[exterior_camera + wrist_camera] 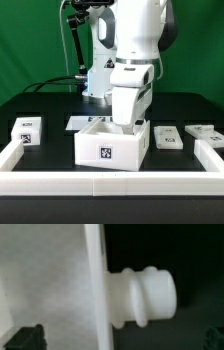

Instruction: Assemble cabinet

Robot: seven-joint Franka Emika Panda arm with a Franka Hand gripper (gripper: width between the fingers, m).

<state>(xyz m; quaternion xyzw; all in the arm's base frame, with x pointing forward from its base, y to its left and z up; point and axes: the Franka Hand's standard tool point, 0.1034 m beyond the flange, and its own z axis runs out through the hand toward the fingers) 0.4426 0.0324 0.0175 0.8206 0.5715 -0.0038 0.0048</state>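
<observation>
A: Exterior view is bright and even; the white cabinet (112, 146) stands out sharply against the black table (190, 106).
B: Wrist view is soft, the ridged white peg (146, 297) blurred, corners dark.

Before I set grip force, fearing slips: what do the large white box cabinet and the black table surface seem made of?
The large white box cabinet looks like matte plastic, probably: evenly white, thick walls, dull soft shading, no gloss. The black table surface looks like matte cloth or sheet; it shows no reflections, and which it is cannot be told.
</observation>
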